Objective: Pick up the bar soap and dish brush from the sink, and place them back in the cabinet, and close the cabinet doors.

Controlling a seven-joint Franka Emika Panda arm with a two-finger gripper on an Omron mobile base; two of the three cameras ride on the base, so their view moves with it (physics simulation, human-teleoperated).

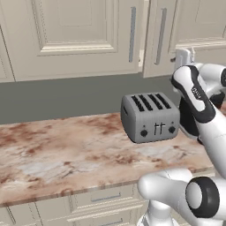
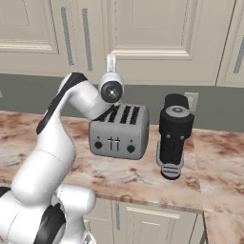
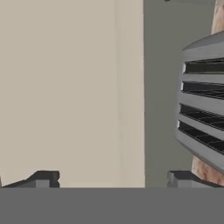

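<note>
Hand (image 3: 113,180) spread wide, empty, facing door (image 3: 65,87) | door: stiff, light swing; push panel or take bar handle (image 1: 132,28)

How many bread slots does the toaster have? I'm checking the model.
4, side by side across the top of the grey toaster on the marble counter, beside the black coffee grinder. None look hidden.
</note>
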